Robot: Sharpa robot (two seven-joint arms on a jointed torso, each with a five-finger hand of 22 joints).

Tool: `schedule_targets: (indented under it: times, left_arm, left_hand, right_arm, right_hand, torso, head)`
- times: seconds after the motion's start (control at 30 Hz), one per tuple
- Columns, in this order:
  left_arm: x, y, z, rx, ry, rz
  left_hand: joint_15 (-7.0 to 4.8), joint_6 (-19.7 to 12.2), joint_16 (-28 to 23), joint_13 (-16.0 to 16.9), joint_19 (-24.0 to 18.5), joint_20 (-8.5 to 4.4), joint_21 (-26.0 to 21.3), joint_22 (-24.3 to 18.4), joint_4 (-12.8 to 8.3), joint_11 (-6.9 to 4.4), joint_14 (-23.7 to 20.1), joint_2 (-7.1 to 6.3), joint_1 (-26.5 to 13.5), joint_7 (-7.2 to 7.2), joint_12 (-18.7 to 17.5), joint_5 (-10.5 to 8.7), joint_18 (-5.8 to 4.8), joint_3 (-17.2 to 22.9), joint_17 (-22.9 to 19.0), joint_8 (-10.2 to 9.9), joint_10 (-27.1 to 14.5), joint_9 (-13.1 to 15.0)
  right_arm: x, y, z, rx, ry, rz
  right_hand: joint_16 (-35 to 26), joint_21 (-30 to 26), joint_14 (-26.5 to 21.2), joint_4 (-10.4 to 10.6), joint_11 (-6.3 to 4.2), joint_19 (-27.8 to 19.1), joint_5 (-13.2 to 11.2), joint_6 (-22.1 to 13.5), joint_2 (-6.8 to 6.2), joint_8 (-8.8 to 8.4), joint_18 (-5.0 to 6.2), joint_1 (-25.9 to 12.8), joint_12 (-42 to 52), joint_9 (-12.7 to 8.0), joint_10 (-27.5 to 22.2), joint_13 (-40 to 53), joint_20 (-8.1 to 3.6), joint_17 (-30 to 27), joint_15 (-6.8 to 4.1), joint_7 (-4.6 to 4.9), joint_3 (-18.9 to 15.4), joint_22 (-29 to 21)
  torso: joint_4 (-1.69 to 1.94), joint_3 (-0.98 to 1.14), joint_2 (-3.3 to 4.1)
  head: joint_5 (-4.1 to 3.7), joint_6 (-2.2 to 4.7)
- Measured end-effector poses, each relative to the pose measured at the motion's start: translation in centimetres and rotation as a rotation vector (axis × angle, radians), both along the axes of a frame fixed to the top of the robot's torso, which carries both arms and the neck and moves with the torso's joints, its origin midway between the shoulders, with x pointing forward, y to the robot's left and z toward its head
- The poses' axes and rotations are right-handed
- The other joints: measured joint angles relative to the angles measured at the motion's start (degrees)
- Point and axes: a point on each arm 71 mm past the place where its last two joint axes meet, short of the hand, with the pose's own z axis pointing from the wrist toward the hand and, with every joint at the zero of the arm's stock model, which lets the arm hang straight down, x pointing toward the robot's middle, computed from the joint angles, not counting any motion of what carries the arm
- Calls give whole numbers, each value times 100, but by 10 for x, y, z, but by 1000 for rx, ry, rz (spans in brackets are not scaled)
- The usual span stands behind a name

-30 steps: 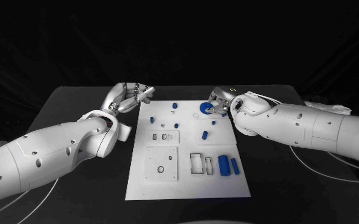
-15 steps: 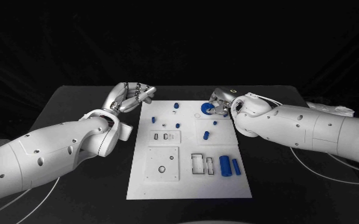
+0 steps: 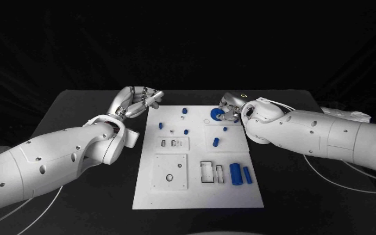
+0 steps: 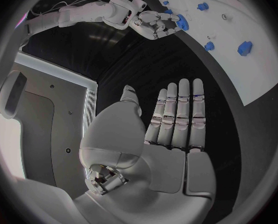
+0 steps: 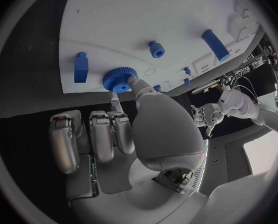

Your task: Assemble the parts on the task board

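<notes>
The black worktop (image 3: 86,100) spanned the middle and lower frame of the head view. Thin pale cables (image 3: 333,176) lay on it at the lower right, and another cable (image 3: 19,206) at the lower left.

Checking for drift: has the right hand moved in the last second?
No. The right hand sits at the blue gear near the task board's far right edge, as before.

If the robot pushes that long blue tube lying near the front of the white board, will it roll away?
Probably, if pushed from the side. The long blue tube looks round and lies flat on the smooth task board, so it could roll. A thinner blue rod lies right beside it and might stop it. It looks stiff, not bendy.
</notes>
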Motion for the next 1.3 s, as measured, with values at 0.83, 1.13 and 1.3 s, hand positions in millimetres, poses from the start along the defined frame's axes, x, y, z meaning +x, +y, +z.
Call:
schedule_targets:
  times: [0.83, 1.13, 1.3]
  left_arm:
    - [0, 1, 0, 1, 1, 2]
    - [0, 1, 0, 1, 2, 2]
    - [0, 1, 0, 1, 2, 2]
  left_hand:
    - [0, 0, 0, -4, 0, 0, -27, -3, 0, 0, 0, 0, 0, 0, 0, 0, 0, 0, -1, -16, 0, 2]
    - [0, 0, 0, -8, 0, 0, -35, -8, 0, 0, 0, 0, 0, 0, 0, 0, 0, 0, -7, -22, 0, 6]
    - [0, 0, 0, -8, 0, 0, -35, -8, 0, 0, 0, 0, 0, 0, 0, 0, -1, 0, -6, -22, 0, 6]
  right_arm:
    - [-6, 2, 6, 116, -42, -9]
    - [-7, 15, 19, 200, -82, 15]
    - [-7, 31, 25, 239, -97, 49]
  right_hand:
    - [0, 0, 22, -124, -20, 0, 327, 165, 21, 108, 0, 22, 0, 49, -20, 2, 0, 4, -22, 95, 202, -2]
    - [0, 0, 22, -124, -20, 0, 326, 184, 20, 104, 0, 22, 0, 49, -20, 1, 0, 3, -22, 114, 201, -2]
    - [0, 0, 22, -124, -20, 0, 326, 186, 20, 96, 0, 22, 0, 49, -20, 1, 0, 3, -22, 116, 201, -3]
  torso:
    - [-1, 0, 4]
    - [-5, 1, 5]
    - [-2, 1, 2]
  head:
    - [7, 14]
    - [37, 15]
    - [42, 14]
